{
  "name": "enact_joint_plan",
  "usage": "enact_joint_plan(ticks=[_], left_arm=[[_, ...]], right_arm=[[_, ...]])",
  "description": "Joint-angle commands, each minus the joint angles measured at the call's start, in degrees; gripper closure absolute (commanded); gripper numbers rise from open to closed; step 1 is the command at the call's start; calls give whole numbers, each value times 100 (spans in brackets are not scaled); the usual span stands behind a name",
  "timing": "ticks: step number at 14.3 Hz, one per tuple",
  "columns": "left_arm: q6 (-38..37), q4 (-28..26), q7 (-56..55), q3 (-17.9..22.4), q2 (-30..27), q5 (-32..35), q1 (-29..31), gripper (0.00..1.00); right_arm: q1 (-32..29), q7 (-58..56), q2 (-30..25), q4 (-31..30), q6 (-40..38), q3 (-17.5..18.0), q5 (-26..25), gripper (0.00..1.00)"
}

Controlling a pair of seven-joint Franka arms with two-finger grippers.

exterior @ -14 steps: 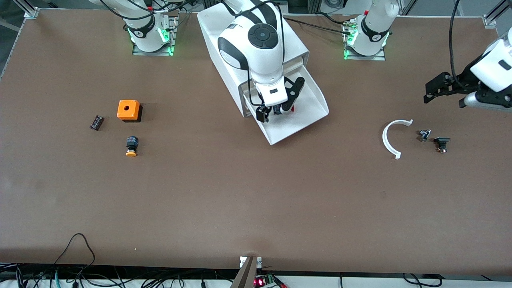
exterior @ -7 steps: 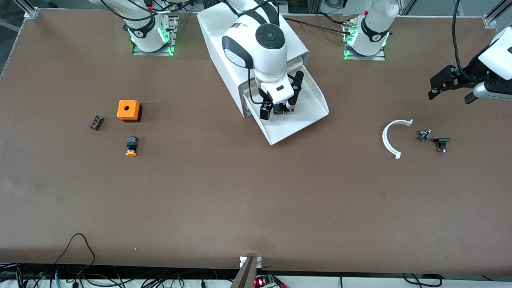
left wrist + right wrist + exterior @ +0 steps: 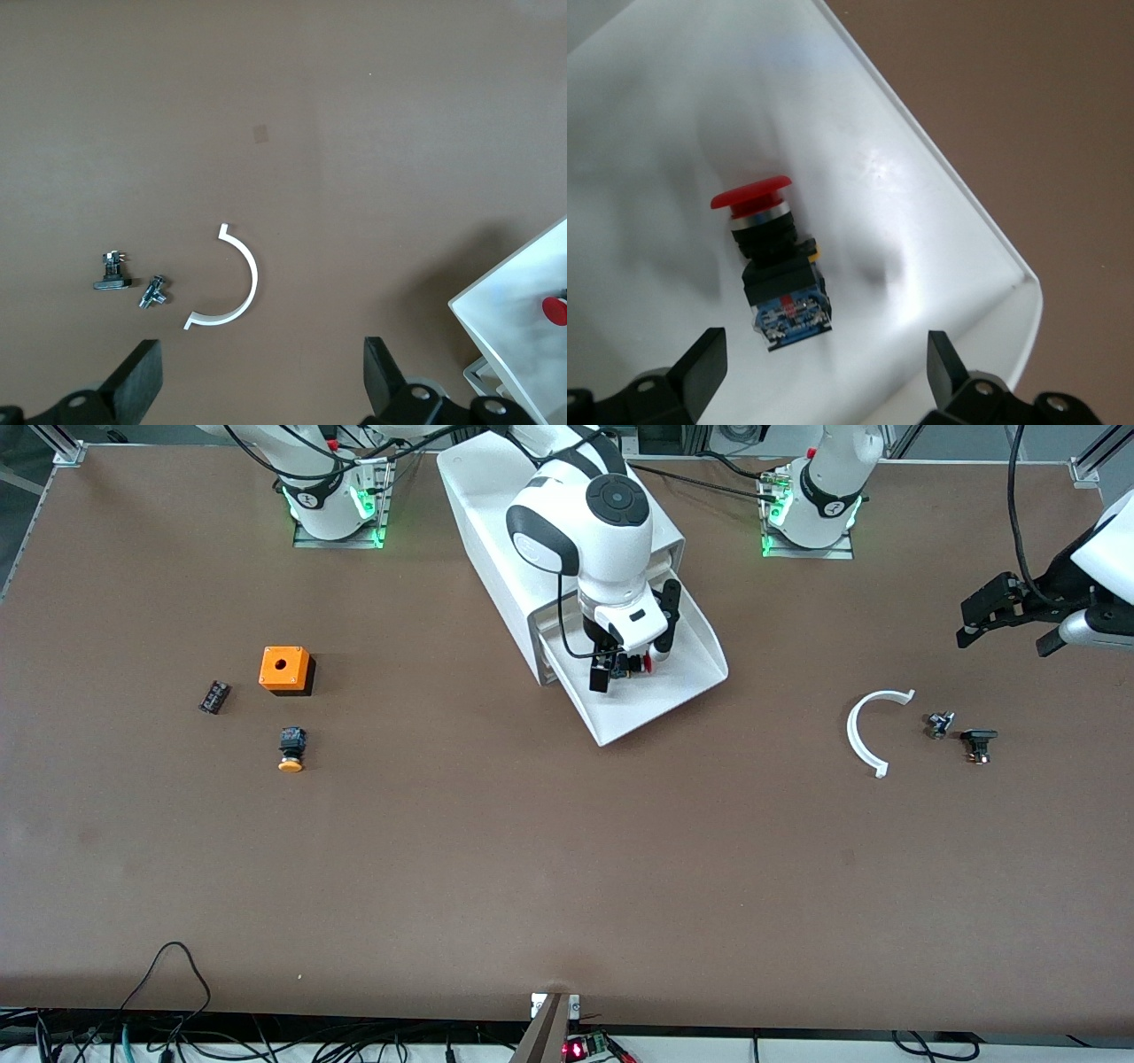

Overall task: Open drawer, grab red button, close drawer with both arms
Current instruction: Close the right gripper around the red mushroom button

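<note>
The drawer (image 3: 660, 686) is pulled out of the white cabinet (image 3: 496, 522), in the upper middle of the front view. Its open tray points down and toward the viewer's right in the frame. The button (image 3: 772, 266) lies on its side on the white floor of the drawer, red cap at one end and black body at the other. In the front view it is seen only partly, under the arm.

The right claw (image 3: 633, 657) hangs over the open drawer, directly above the button. Its fingers (image 3: 700, 363) are spread wide, one on each side of the button, and they do not touch it.

The left claw (image 3: 1010, 613) waits in the air at the right edge of the front view, over the bare table (image 3: 567, 868). It is also released, with the fingers (image 3: 142, 381) apart and nothing between them. Lower in the frame from it, on the table, lie a white curved piece (image 3: 864, 731) and two small dark parts (image 3: 961, 731).
</note>
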Motion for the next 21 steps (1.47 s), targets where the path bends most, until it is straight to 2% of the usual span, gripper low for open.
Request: enact_joint_plan(ticks=[1,12,14,16,21], left_arm=[[83,-120,-10,57,-119,52,-68,0],[65,-102,-28,66,-66,61,-94,0],[56,-67,-72,83,-66,61,-94,0],[56,-41,-63,162,-66,61,-103,0],[48,-75,-19,162,-23,78,-103,0]], right_arm=[[-32,-76,174,261,-54,145,-133,0],[-24,-32,507,463,166,162,-116,0],[-24,-23,560,472,166,162,-116,6],[-15,-14,569,472,166,171,-116,22],[3,-32,552,472,166,171,-133,52]])
